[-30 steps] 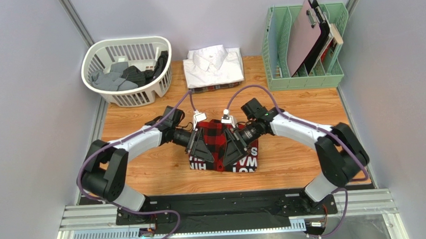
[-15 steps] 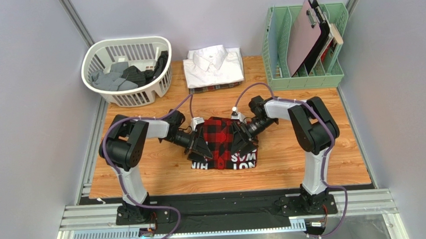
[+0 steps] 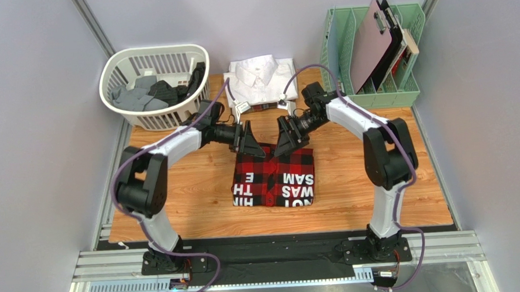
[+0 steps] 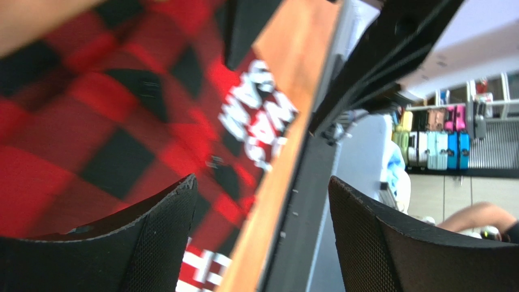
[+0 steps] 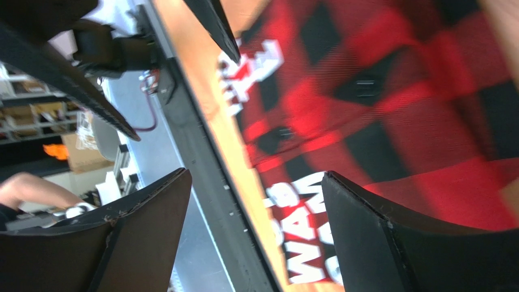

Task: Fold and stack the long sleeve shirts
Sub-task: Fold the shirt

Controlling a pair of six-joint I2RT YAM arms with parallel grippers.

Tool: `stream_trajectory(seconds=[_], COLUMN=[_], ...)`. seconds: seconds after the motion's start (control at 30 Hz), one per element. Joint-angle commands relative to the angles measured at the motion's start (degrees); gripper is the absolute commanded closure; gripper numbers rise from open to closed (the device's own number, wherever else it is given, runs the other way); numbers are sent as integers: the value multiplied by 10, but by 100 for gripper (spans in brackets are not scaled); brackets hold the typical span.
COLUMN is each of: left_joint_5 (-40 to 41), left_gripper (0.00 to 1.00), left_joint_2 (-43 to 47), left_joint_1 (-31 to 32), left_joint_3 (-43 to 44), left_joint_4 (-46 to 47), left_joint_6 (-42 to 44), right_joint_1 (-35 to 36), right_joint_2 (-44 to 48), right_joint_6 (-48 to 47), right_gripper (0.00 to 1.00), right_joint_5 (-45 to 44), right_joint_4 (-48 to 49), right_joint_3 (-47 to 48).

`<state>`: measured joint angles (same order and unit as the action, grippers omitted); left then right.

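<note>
Both pincers, the left gripper [image 3: 249, 142] and the right gripper [image 3: 287, 138], hover spread wide and empty just above the far edge of the red-and-black flannel shirt [image 3: 273, 179], which lies folded into a neat rectangle at the middle of the table [image 3: 368, 179]. Beyond it the white shirt [image 3: 261, 80] sits folded on a dark plaid shirt [image 3: 260, 107], of which only an edge shows. Folding looks finished; carrying the flannel onto that stack seems to remain. White block letters on the flannel read "WAS" and "SAM"; the rest is cut by folds. Grey and dark cloth fills the basket [image 3: 109, 68].
</note>
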<state>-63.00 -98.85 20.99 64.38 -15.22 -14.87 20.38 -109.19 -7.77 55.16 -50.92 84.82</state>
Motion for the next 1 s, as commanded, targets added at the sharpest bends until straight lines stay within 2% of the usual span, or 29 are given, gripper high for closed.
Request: stream_trajectory(seconds=[0.0,0.1,0.2,0.4,0.47,0.57,0.6,0.63,0.7,0.77,0.83,0.97], left_joint_5=[76,121,131,86,58,44,54,72,127,175,163,151], left_gripper=[18,20,21,23,21,16,13,3,1,1,1,1], left_joint_2=[-104,-157,-181,-115,-55,52,81,130,160,155,110,84], left_joint_1=[-6,-25,-36,20,17,-9,-16,-22,-36,-41,-46,-79], left_joint_3=[59,72,42,-51,-73,-85,-85,-82,-60,-11,35,76], left_joint_4=[-12,-19,-16,-85,-88,-103,-112,-121,-136,-160,-221,-182], left_joint_6=[-7,-43,-56,11,26,58,69,77,91,131,164,126], right_joint_1=[-29,-45,-48,-6,24,60,66,75,77,78,88,115], right_joint_2=[-86,-125,-171,-239,-223,-149,-122,-82,-47,-9,12,-5], right_joint_6=[10,1,-7,-13,-44,-107,-117,-127,-131,-129,-104,-58], right_gripper=[17,19,20,22,22,22,22,22,21,21,21,21], right_joint_5=[-45,-106,-164,-192,-174,-157,-165,-172,-191,-214,-244,-323], right_joint_4=[-1,-3,-5,-43,-56,-53,-46,-39,-36,-31,-16,-3], right_joint_3=[15,43,89,220,226,195,185,168,161,142,112,78])
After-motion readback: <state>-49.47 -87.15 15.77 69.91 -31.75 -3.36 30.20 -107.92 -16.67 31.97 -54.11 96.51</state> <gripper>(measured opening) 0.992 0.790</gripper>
